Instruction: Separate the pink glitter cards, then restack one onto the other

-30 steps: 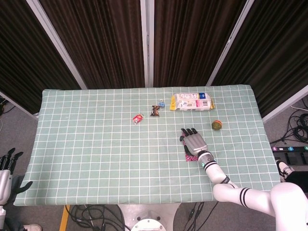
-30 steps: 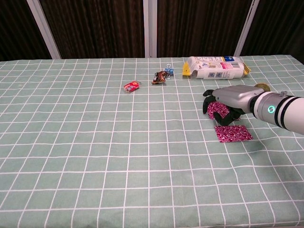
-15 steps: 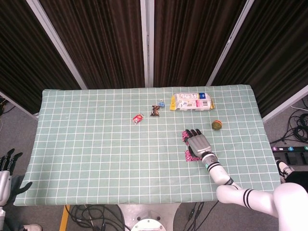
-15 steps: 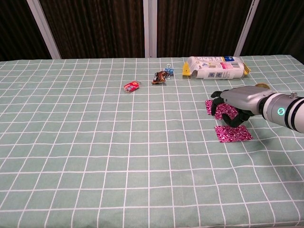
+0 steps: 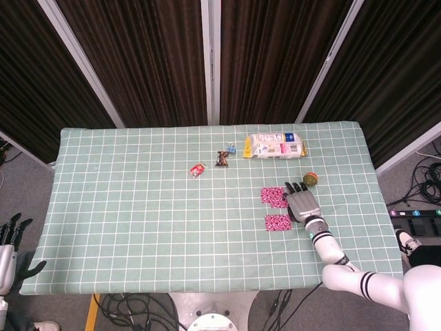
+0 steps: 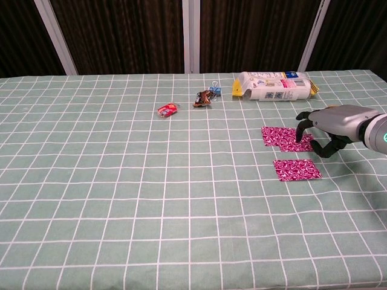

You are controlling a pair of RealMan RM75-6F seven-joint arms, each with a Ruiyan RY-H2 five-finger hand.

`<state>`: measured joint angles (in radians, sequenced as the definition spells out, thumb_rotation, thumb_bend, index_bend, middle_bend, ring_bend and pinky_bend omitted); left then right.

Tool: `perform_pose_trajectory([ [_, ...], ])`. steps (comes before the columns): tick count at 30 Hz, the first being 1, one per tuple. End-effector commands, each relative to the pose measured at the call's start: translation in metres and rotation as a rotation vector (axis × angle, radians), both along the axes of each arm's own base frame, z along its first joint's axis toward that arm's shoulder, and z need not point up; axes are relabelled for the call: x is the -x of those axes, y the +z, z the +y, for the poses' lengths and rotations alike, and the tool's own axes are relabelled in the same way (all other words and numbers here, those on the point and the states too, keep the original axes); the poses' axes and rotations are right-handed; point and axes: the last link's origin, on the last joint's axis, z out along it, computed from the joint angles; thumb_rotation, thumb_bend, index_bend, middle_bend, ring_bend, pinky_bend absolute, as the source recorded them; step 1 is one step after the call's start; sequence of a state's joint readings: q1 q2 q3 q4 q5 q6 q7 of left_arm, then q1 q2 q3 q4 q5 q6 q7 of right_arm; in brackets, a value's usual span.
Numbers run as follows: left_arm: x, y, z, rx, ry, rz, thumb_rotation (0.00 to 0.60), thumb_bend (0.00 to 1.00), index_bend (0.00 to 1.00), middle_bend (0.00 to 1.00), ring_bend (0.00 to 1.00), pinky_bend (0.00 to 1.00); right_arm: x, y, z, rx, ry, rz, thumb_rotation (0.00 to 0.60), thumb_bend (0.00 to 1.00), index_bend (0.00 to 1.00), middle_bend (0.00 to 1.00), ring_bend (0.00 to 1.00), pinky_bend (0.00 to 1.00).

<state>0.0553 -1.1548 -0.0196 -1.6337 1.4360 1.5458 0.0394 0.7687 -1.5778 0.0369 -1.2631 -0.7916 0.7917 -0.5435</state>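
Even, bright overhead light on the table (image 5: 138, 207), soft faint shadows, dark curtains (image 5: 138, 62) behind, both views sharp.

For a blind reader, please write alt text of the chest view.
Three pink cards lie on a green checked table, the far two overlapping; the right hand touches the far pair's right edge. Behind lie a packet, clip and wrappers.

- The right hand (image 6: 329, 130) has slid rightward off the three pink glitter cards.
- The far pair (image 6: 284, 137) now lies almost fully uncovered, only its right edge under the fingertips (image 6: 300, 134).
- The near card (image 6: 296, 169) shows whole, apart from the far pair.
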Motion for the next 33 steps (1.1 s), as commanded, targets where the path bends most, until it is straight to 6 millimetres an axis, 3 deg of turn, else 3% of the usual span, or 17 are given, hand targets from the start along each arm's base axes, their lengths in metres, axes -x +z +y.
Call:
perform_pose_trajectory([
  [1, -0.001, -0.001, 0.000, 0.000, -0.002, -0.001, 0.600, 0.06, 0.20, 0.15, 0.13, 0.14, -0.006, 0.001, 0.003, -0.008, 0.015, -0.028, 0.512, 0.62, 0.28, 0.00, 0.00, 0.00],
  [9, 0.001, 0.001, -0.001, -0.002, 0.006, -0.001, 0.600, 0.06, 0.20, 0.15, 0.13, 0.14, -0.024, -0.016, 0.009, -0.055, 0.048, -0.065, 0.512, 0.62, 0.28, 0.00, 0.00, 0.00],
  [15, 0.003, 0.000, -0.002, 0.000, 0.012, -0.002, 0.600, 0.06, 0.20, 0.15, 0.13, 0.14, -0.024, -0.024, 0.007, -0.061, 0.045, -0.046, 0.514, 0.61, 0.28, 0.00, 0.00, 0.00],
  [33, 0.001, -0.001, 0.000, 0.003, 0.003, 0.000, 0.600, 0.06, 0.20, 0.15, 0.13, 0.14, 0.006, -0.003, 0.004, -0.008, -0.006, 0.007, 0.511, 0.62, 0.28, 0.00, 0.00, 0.00],
])
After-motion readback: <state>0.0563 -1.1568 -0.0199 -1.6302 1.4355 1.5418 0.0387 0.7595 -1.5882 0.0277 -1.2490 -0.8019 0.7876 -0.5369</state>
